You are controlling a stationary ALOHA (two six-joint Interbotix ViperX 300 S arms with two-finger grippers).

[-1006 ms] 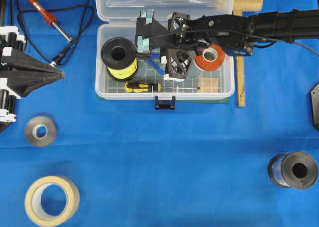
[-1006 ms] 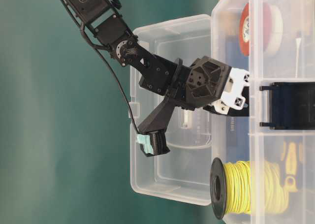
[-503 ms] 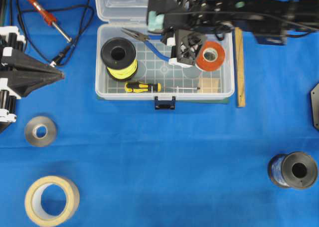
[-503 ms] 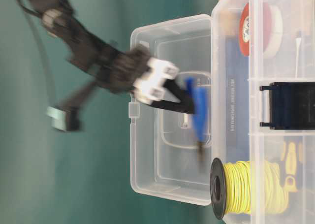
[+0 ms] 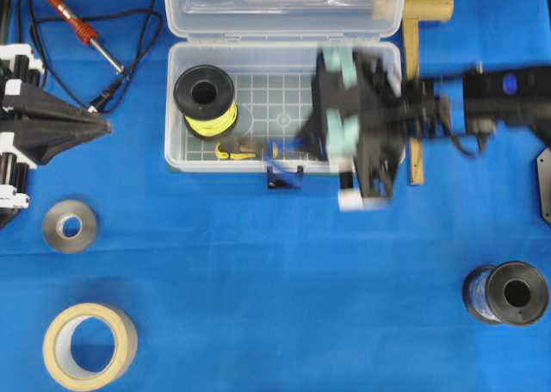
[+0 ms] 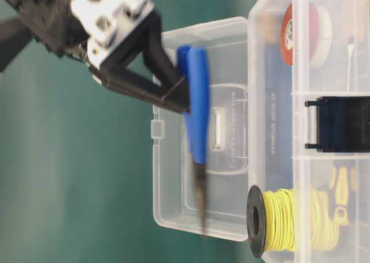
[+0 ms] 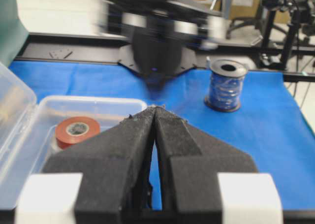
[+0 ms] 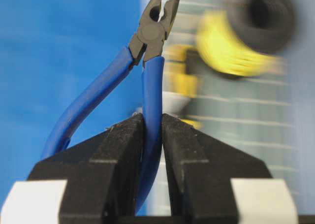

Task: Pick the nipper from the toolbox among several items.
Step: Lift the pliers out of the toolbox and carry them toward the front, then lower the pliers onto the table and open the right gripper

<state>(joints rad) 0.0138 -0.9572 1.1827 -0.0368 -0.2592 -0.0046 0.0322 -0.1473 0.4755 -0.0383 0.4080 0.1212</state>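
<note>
The bench [image 5: 258,271], draped in blue, is seen carrying the toolbox [image 5: 284,164], whose clear lid is laid open and in which a spool of yellow wire [image 5: 205,99] and a yellow-and-black screwdriver [image 5: 231,151] are left lying. Above the front edge of the toolbox the right arm is smeared by motion blur in the overhead view, so its exact height over the box cannot be judged there. In the table-level view the right pincer [image 6: 179,95] is shown well clear of the box, with the nipper [image 6: 196,110] hanging from it, dark tips pointing away from the pincer. In the right wrist view only one blue handle is seen clamped between the pads [image 8: 125,155], while the other handle bows out free to the side. The left pincer [image 7: 155,135] is held over the bench at the side, closed to a narrow slit with nothing in it. The lift is judged essentially done. A slip is the chief risk: with a single thin, rounded handle gripped, the nipper could be swung about the pads or worked loose by fast arm motion, and it could be dropped back into the box or onto the cloth. How deep the handle sits between the pads is hidden by them.
</note>
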